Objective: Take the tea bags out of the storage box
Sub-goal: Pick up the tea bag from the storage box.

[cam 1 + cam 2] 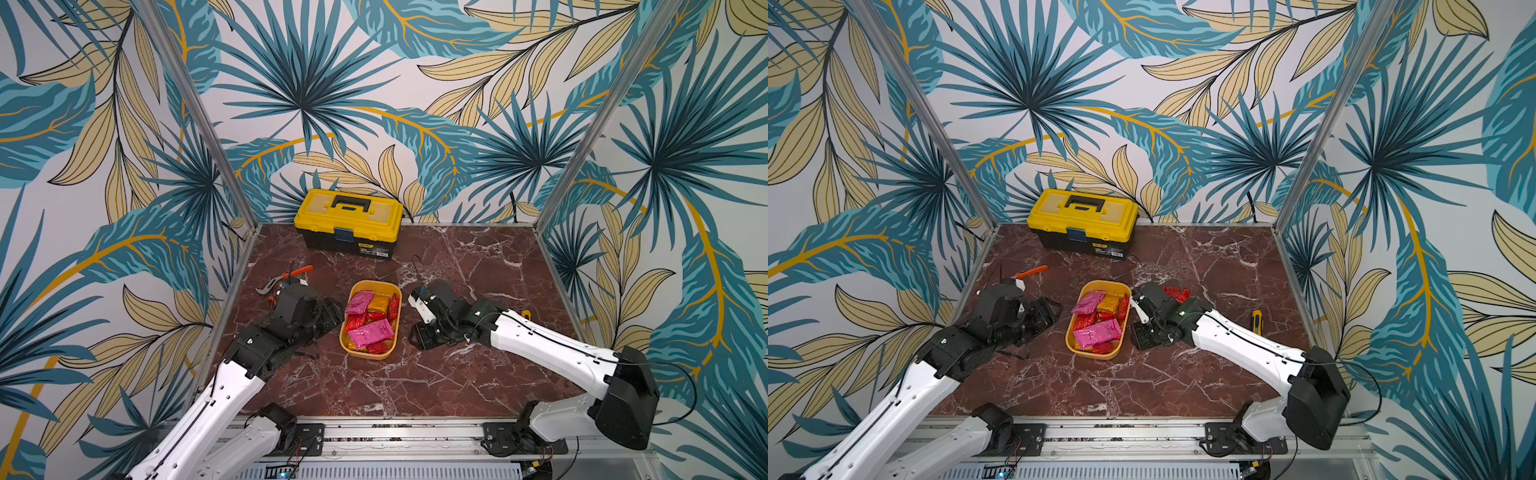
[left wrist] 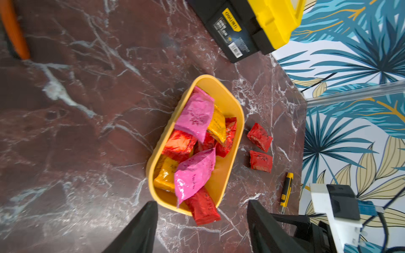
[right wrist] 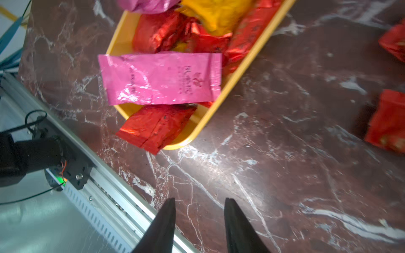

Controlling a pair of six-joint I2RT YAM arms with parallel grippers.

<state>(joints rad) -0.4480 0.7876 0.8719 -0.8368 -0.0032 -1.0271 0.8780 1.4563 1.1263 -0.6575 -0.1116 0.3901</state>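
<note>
Tea bags (image 2: 192, 140) lay heaped in the storage box (image 1: 368, 355), mid-table (image 1: 415, 386), between the arms. The left gripper (image 2: 201, 202) stood wide and empty, the right gripper (image 3: 200, 199) narrower and empty. Pinching the overhanging near red sachet (image 2: 202, 207) by its free end seemed soundest.

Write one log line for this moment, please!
left gripper: open, empty | right gripper: open, empty | storage box: many tea bags inside | two red tea bags: out, on table

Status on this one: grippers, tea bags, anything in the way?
Left gripper open, empty, beside the storage box. Right gripper open, empty, over bare table. Most tea bags in the box, two red sachets out. Nothing blocking the box.
</note>
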